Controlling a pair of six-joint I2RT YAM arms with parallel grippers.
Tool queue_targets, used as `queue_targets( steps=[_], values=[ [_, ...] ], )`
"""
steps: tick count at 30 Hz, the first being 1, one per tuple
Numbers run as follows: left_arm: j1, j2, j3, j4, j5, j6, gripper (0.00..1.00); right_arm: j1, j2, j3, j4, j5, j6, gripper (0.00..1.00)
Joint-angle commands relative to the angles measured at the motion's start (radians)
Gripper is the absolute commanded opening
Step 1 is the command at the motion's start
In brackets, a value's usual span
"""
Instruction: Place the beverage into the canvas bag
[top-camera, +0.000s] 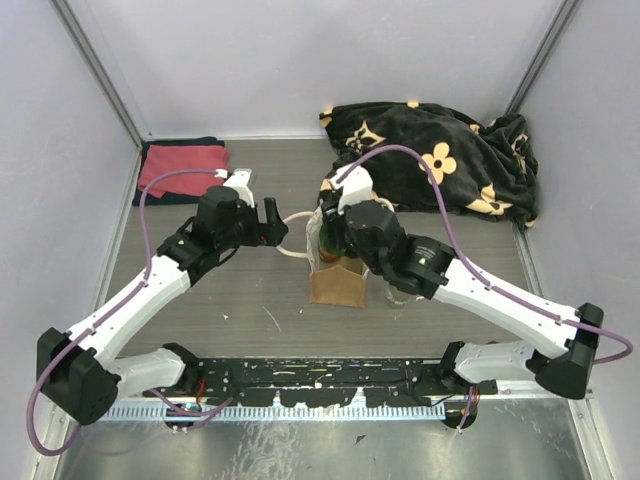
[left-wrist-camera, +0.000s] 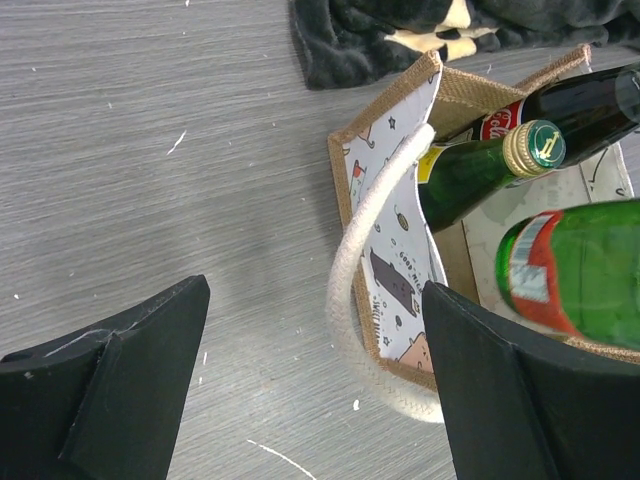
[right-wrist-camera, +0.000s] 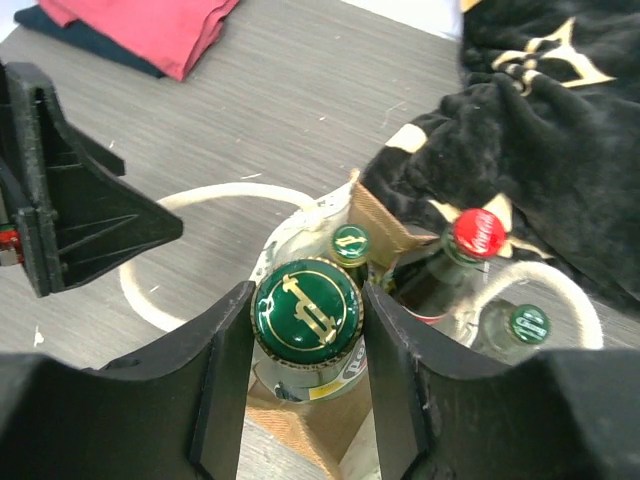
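Green glass beverage (right-wrist-camera: 306, 312), green cap w/ gold emblem, sits upright between the right jaws, which are clamped on its neck just under the cap. It hangs right over the mouth of the canvas bag (top-camera: 335, 285), lower part visible in left wrist view, not touching bottom. Bag stands upright mid-counter (top-camera: 250, 300), tan-brown outside, printed white panel on the outer side facing the left jaws per left wrist view. Already in the bag: a 2nd green bottle (right-wrist-camera: 350, 243) w/ same cap, just behind the held one; a dark cola bottle (right-wrist-camera: 478, 233) w/ red cap to one side; a clear bottle (right-wrist-camera: 528, 322) w/ small green cap near the other cream handle. Near handle (left-wrist-camera: 345, 290), a cream rope loop, droops out toward the left jaws, which are spread wide open, gripping nothing, well above the grey counter just beside the bag; the loop lies close to one finger (left-wrist-camera: 520, 390), contact unclear. Black blanket (top-camera: 440, 160) w/ tan flower print is bunched at the far right, near the bag but apart. Folded red towel (top-camera: 182, 167) lies far left on a dark cloth, well apart from the bag.
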Motion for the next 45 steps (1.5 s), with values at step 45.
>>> queue_targets(
  steps=[45],
  values=[
    [0.001,0.058,0.021,0.044,0.049,-0.027,0.93,-0.188,0.012,-0.454,0.517,0.001,0.104,0.01]
  ],
)
